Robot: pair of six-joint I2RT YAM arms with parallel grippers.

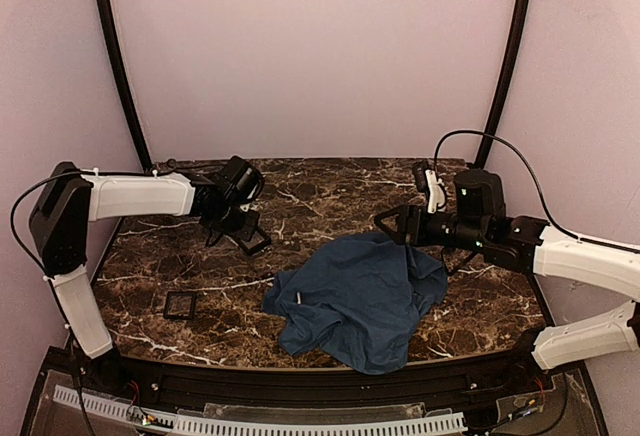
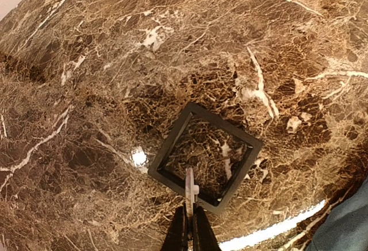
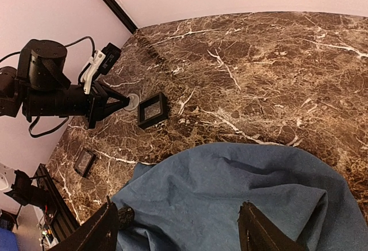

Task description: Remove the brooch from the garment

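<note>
L gripper (image 2: pixel 190 227) pinched shut on the brooch (image 2: pixel 190 186), a thin pale piece, just over a small black tray (image 2: pixel 172 139) on the tabletop (image 2: pixel 86 90). R gripper (image 3: pixel 181 228) wide open, holding nothing, above the blue cloth (image 3: pixel 230 182). Second tray (image 1: pixel 180 304) sits left of the cloth. White speck (image 1: pixel 298 298) on the cloth, poss. a tag.

Pale pink walls (image 1: pixel 320 46) enclose a brown marble tabletop (image 1: pixel 330 191).

Cloth (image 1: pixel 355 296) plain blue. Table (image 1: pixel 330 191) dark brown marble, white veins. Black trays at cloth's 9 o'clock (image 1: pixel 180 305) and 10 o'clock (image 1: pixel 252 241). Brooch (image 2: pixel 190 185) whitish-grey. Walls (image 1: pixel 320 56) pale pink.
</note>
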